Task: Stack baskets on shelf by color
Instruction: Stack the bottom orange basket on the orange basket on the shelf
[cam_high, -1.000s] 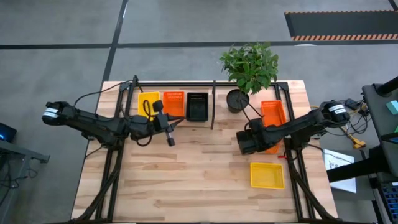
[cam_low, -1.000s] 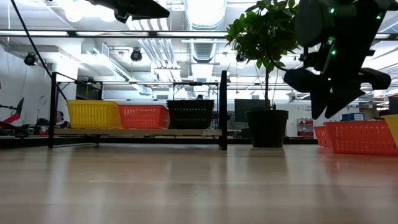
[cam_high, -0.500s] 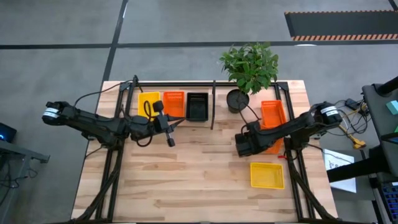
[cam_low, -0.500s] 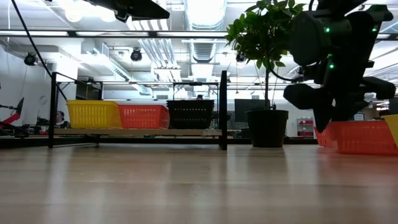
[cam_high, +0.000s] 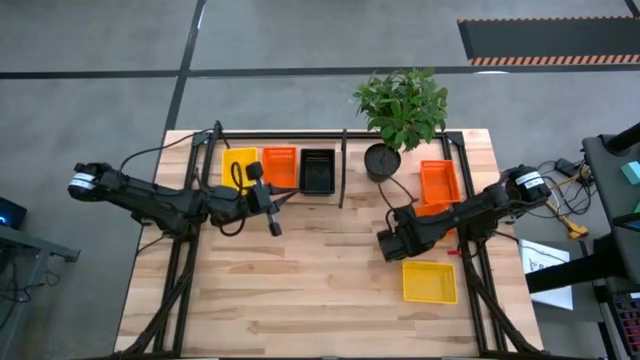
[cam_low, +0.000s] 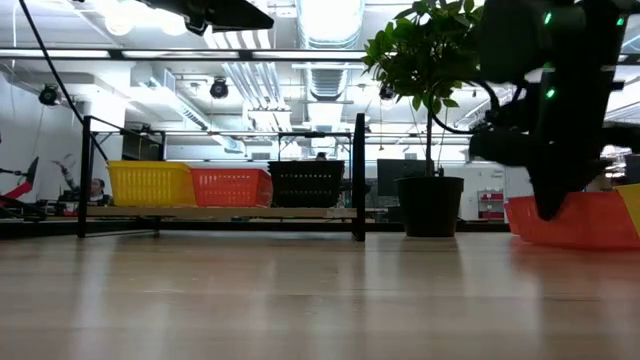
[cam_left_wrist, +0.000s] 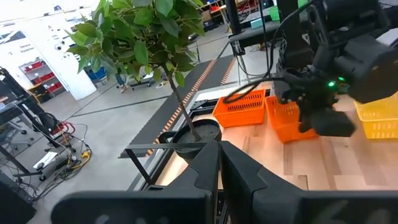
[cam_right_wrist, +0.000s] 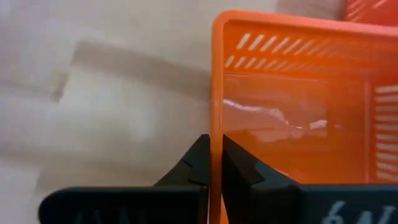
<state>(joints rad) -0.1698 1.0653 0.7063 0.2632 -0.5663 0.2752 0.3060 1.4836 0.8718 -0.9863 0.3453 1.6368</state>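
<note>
Right gripper (cam_right_wrist: 211, 163) just snapped closed on the rim of an orange basket (cam_right_wrist: 298, 118) lying by the table's right edge; left gripper (cam_high: 275, 226) sits closed near the shelf (cam_high: 345, 165)

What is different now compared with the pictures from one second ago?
The right gripper came down and closed on the rim of an orange basket near the plant pot. The left gripper stayed shut, and the three baskets on the shelf did not move.
</note>
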